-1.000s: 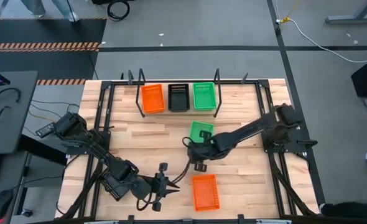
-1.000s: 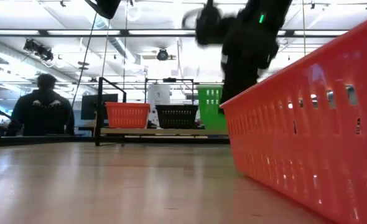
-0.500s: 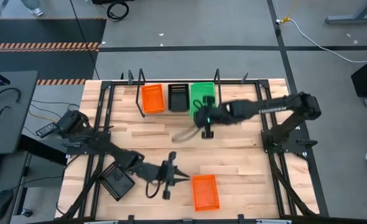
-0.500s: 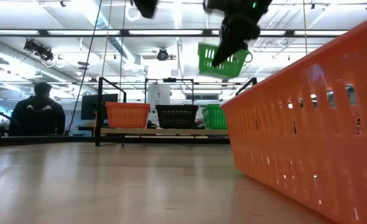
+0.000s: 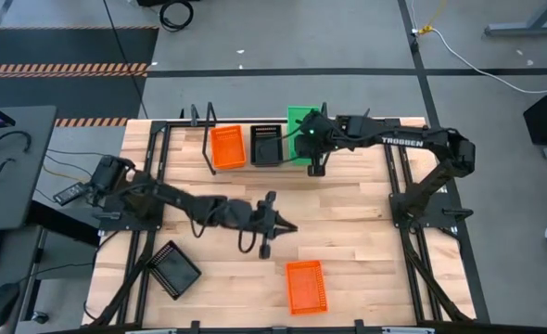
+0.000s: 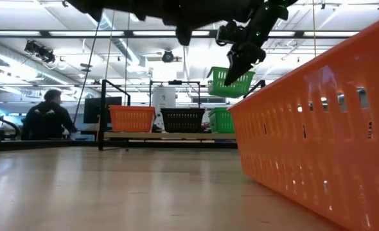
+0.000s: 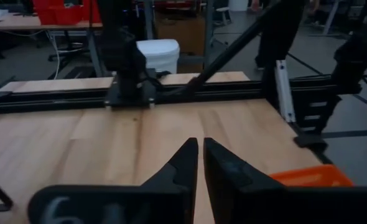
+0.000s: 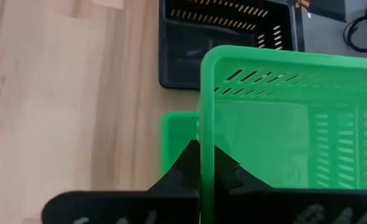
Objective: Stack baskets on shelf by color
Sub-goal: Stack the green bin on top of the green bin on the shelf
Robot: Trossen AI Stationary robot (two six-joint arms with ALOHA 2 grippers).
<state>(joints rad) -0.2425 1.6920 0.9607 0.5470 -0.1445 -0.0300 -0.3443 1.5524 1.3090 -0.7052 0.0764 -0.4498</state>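
My right gripper (image 5: 306,134) is over the shelf's (image 5: 241,169) right end, shut on a green basket (image 5: 301,121) held in the air. Directly below it a second green basket (image 6: 220,120) stands on the shelf board, beside a black basket (image 5: 266,146) and an orange basket (image 5: 227,147). The left gripper (image 5: 290,228) is shut and holds nothing, hovering over the middle of the table. Flat on the table lie another orange basket (image 5: 306,286) near the front edge and a black basket (image 5: 172,270) at the near left. My right gripper (image 8: 200,152) straddles the top rim of one side wall (image 8: 203,118) of the green basket, one finger (image 8: 185,167) outside and one finger (image 8: 226,173) inside. The fingers point down from above. The basket (image 6: 231,82) hangs below them, lifted clear and slightly tilted, above the shelf's green basket.
Thin black posts (image 5: 324,116) rise at the shelf's ends, close to the held basket. Black frame rails (image 5: 153,199) run along the table's left and right sides. Bare wood lies between shelf and near baskets. A person (image 6: 45,119) sits beyond the table.
The right gripper carried the green basket from the middle of the table up and toward the far edge, ending over the shelf's right end above the green basket there. The left gripper moved from the near edge toward the table's middle and right. The black basket stayed put.
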